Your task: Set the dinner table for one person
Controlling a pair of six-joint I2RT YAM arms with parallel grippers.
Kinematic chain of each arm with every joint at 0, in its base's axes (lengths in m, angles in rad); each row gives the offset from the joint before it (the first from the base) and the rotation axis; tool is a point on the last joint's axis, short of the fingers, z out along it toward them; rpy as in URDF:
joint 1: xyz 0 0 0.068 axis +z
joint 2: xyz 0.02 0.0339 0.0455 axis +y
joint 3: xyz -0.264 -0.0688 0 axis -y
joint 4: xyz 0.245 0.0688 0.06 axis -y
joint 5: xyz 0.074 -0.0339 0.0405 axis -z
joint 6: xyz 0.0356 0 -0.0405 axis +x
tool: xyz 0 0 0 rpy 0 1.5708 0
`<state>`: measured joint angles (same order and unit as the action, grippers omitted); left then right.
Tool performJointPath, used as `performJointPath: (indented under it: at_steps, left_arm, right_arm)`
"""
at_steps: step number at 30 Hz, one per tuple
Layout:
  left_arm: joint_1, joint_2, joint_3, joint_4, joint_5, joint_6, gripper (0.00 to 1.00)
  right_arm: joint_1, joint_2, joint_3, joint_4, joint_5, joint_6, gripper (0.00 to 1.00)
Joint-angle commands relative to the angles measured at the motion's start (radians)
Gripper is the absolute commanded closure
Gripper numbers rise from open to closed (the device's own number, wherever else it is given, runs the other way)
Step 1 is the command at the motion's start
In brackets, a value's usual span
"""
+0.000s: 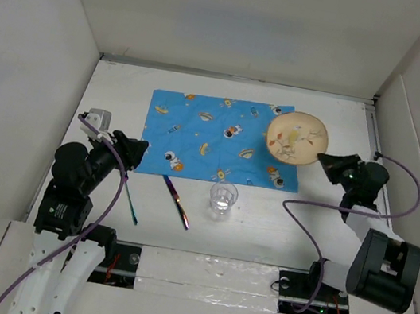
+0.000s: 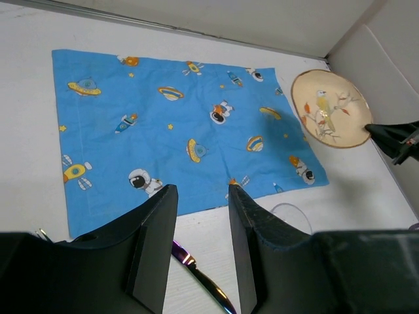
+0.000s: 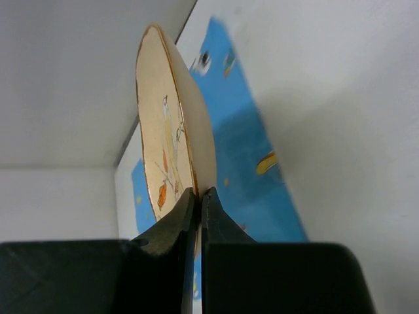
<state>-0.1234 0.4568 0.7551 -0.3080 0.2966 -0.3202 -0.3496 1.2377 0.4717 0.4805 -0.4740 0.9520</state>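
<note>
In the left wrist view the glass [image 2: 290,214] and shiny utensil [image 2: 196,269] sit mostly hidden behind the jaws, can't tell fork or knife.

The cloth [image 1: 197,135] is printed blue with astronauts, rockets and saucers. The plate [image 1: 297,138] is coloured cream, painted with a bird, and rimmed in gold.

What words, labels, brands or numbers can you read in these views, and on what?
None readable in any view.
Blue cartoon-print cloth: only pictures of astronauts, rockets and saucers, no lettering.
Round tan plate, gripped at its rim by the right claw: a painted bird, no words.
Clear glass cup: no marking visible.
</note>
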Motion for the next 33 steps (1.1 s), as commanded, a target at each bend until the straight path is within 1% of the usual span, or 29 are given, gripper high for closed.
performJointPath:
  at_steps: [1,4,5,6,7,8,10,11,12,16,20,23,25,33]
  left_arm:
    - [-0.004,0.01,0.013,0.04,-0.019,-0.003,0.66]
    - [-0.004,0.014,0.009,0.043,-0.022,-0.003,0.66]
    - [-0.004,0.014,0.01,0.041,-0.024,-0.005,0.66]
    - [-0.004,0.022,0.012,0.041,-0.028,-0.005,0.66]
    - [-0.004,0.023,0.009,0.041,-0.027,-0.005,0.66]
    - [-0.004,0.026,0.009,0.047,-0.021,-0.005,0.66]
    - [-0.004,0.022,0.004,0.049,-0.022,-0.005,0.66]
    - [-0.004,0.023,0.006,0.046,-0.028,-0.006,0.66]
    - [-0.004,0.017,0.004,0.044,-0.039,-0.01,0.66]
    - [-0.004,-0.012,-0.005,0.052,-0.047,-0.014,0.66]
    - [-0.004,-0.007,-0.003,0.05,-0.05,-0.014,0.66]
    - [-0.004,-0.004,-0.003,0.049,-0.05,-0.013,0.66]
    - [-0.004,-0.007,-0.003,0.049,-0.05,-0.013,0.66]
    - [-0.004,-0.004,-0.003,0.05,-0.051,-0.014,0.66]
  right_arm:
    - [0.16,0.046,0.093,0.323,-0.091,0.112,1.0]
    - [0.259,0.123,0.111,0.45,-0.043,0.186,1.0]
    - [0.324,0.173,0.122,0.487,-0.025,0.201,1.0]
    - [0.358,0.198,0.131,0.53,-0.003,0.223,1.0]
    - [0.391,0.222,0.143,0.541,0.038,0.231,1.0]
    - [0.453,0.274,0.156,0.553,0.057,0.238,1.0]
    - [0.51,0.365,0.199,0.607,0.109,0.267,1.0]
    - [0.538,0.365,0.209,0.63,0.126,0.281,1.0]
    - [0.584,0.426,0.238,0.665,0.141,0.301,1.0]
    - [0.653,0.548,0.312,0.713,0.176,0.332,1.0]
    - [0.689,0.592,0.387,0.635,0.169,0.289,1.0]
    - [0.708,0.626,0.45,0.535,0.149,0.243,1.0]
    - [0.709,0.64,0.455,0.532,0.146,0.241,1.0]
    - [0.718,0.668,0.49,0.405,0.141,0.183,1.0]
